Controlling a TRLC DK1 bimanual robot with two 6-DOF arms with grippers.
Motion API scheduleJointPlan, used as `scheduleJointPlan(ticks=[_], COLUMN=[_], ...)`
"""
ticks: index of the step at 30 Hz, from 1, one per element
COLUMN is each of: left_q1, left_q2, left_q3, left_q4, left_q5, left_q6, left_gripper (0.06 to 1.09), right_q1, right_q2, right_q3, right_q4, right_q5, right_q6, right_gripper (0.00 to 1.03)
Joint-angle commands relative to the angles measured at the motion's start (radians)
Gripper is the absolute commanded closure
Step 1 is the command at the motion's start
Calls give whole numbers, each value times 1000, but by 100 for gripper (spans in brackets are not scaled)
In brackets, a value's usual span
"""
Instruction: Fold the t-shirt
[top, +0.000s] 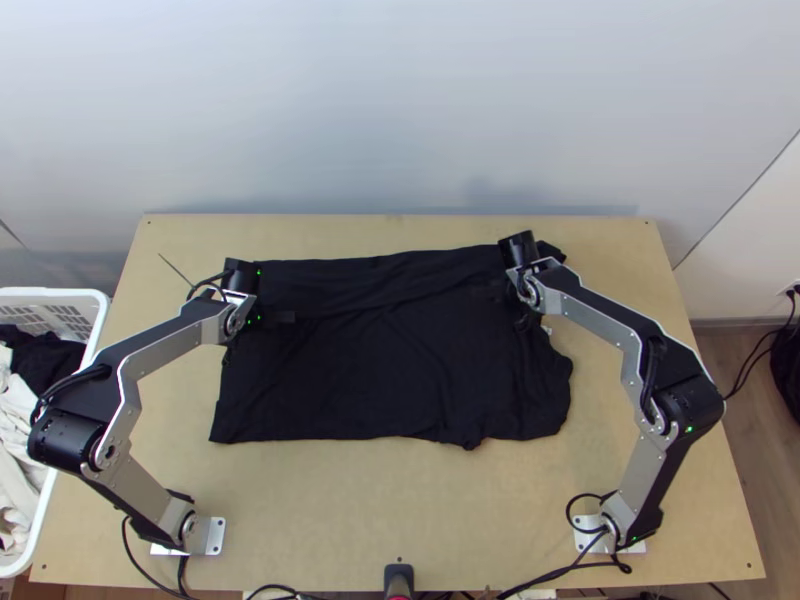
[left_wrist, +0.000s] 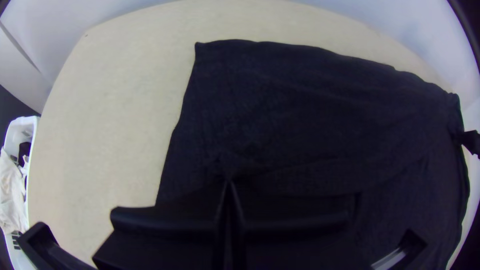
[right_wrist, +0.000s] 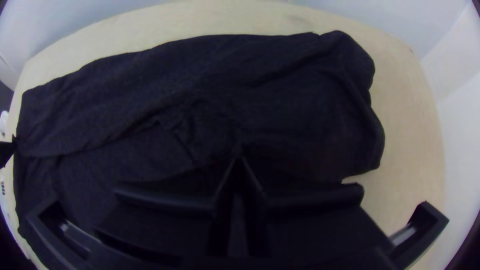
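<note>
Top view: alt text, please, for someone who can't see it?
A black t-shirt lies on a light wooden table, a strip along its far edge apparently folded over. The left arm and right arm hang over its two ends; a white laundry basket stands at left.

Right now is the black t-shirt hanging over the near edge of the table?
No, the black t-shirt lies on the table, with bare wood between it and the near edge.

- Top view: high over the table's near edge, looking steeply down.
- Both wrist views: close above the t-shirt, facing the table's far side.
- These two share its far edge.
</note>
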Motion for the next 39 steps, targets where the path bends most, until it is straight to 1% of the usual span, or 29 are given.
scheduleJointPlan(ticks=[1, 5, 8, 12, 19, 26, 32, 39], left_q1=[6, 34, 68, 109, 138, 158, 170, 177], left_q2=[-12, -58, -42, 31, 135, 259, 320, 411], left_q3=[26, 87, 173, 319, 561, 761, 911, 1078], left_q4=[-20, -34, -31, -33, -33, -28, -27, -37], left_q5=[0, 0, 0, 0, 0, -2, -8, -17], left_q6=[-1, 0, 9, 26, 32, 51, 55, 89], left_gripper=[105, 105, 105, 105, 105, 105, 105, 105], right_q1=[-30, -58, -70, -87, -103, -113, -115, -121], right_q2=[-21, -41, -14, 43, 132, 221, 269, 364], right_q3=[24, 80, 152, 264, 437, 601, 724, 871], right_q4=[19, 19, 21, 19, 19, 19, 27, 25], right_q5=[46, 46, 46, 45, 33, 34, 34, 43], right_q6=[-22, -26, -46, -54, -112, -140, -148, -146], right_gripper=[100, 100, 100, 100, 100, 100, 100, 100])
